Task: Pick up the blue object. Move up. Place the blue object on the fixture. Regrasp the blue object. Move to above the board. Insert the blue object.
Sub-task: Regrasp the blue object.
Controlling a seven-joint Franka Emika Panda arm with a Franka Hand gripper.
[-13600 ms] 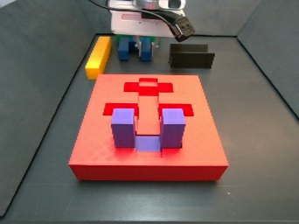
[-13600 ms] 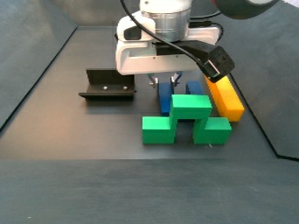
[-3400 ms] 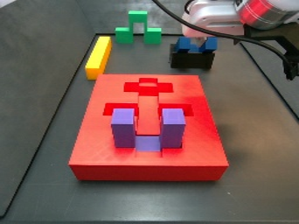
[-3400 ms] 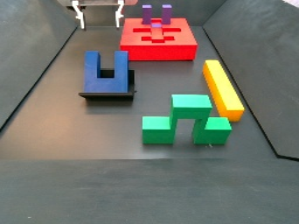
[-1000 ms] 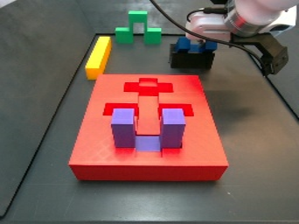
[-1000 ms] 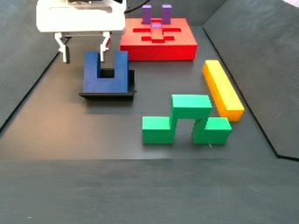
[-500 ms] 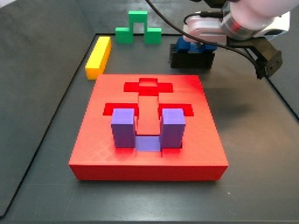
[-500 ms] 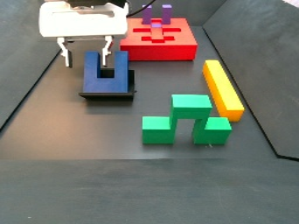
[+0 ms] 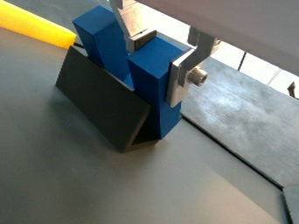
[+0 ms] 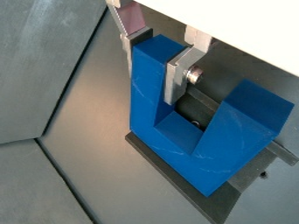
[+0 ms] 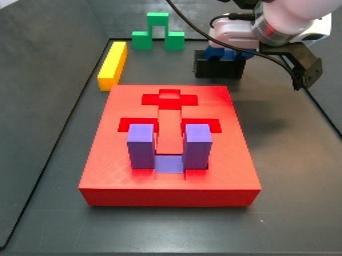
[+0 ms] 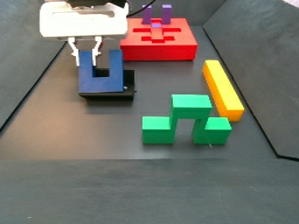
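Observation:
The blue object (image 12: 105, 77) stands on the black fixture (image 12: 112, 94) with its two prongs up; in a side view it is the dark blue block (image 11: 225, 57) behind the board (image 11: 167, 160). My gripper (image 12: 90, 54) has come down over one prong. In both wrist views the silver fingers (image 9: 184, 74) press against opposite faces of that prong (image 9: 149, 74), so my gripper (image 9: 152, 59) is closing on it. The other prong (image 10: 260, 114) stands free beside my gripper (image 10: 152, 57). The block leans against the fixture's side. The red board (image 12: 176, 51) lies beyond the fixture.
A purple U-shaped block (image 11: 168, 148) sits in a recess of the board. The green block (image 12: 184, 119) and the yellow bar (image 12: 222, 87) lie on the dark floor to one side. Dark walls enclose the floor; the arm's cable (image 11: 305, 62) hangs near one.
The gripper is now over the blue object's prong and its fingers have drawn together onto it. The blue object has moved; fixture and board have not.

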